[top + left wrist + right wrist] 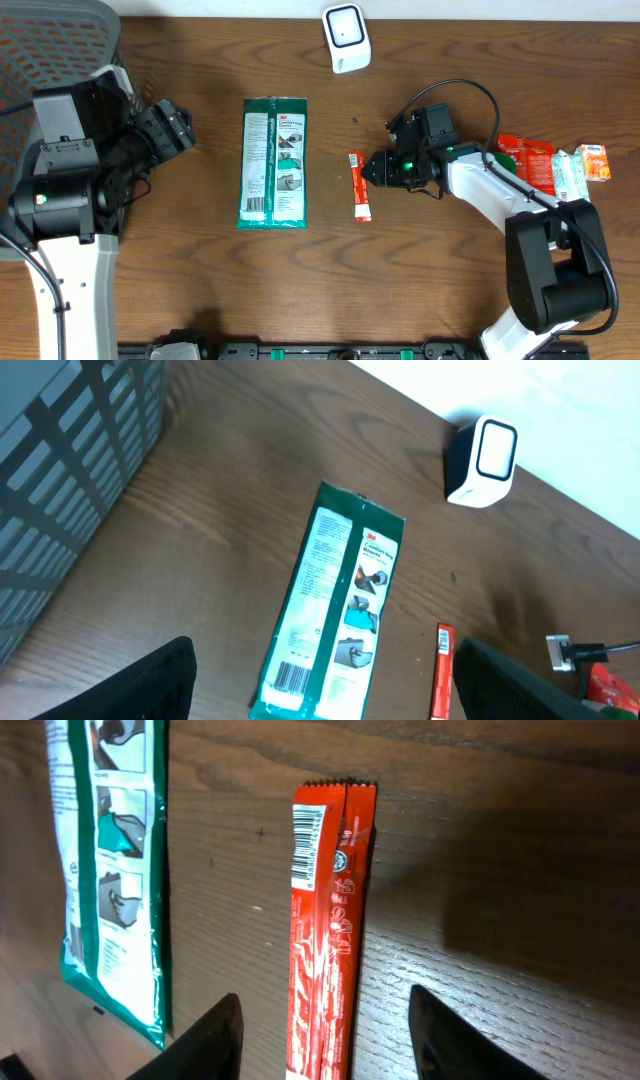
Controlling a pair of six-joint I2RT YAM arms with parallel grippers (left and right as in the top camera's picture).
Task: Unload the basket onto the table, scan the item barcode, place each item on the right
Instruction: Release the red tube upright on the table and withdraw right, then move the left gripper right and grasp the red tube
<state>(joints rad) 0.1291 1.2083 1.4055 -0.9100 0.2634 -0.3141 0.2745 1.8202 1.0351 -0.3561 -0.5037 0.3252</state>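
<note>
A slim red stick packet (359, 185) with a barcode at one end lies flat on the wooden table. In the right wrist view the packet (325, 920) runs between the fingers. My right gripper (325, 1010) is open, with a gap on each side and no finger touching the packet. From overhead, the right gripper (368, 170) sits at the packet's right edge. A white barcode scanner (346, 38) stands at the table's far edge. My left gripper (185, 128) is open and holds nothing, at the left of the table.
A green gloves packet (273, 162) lies flat left of the red packet, barcode side up (290, 675). Several small packets and boxes (555, 165) are piled at the right edge. A grey mesh basket (50, 45) fills the far left corner.
</note>
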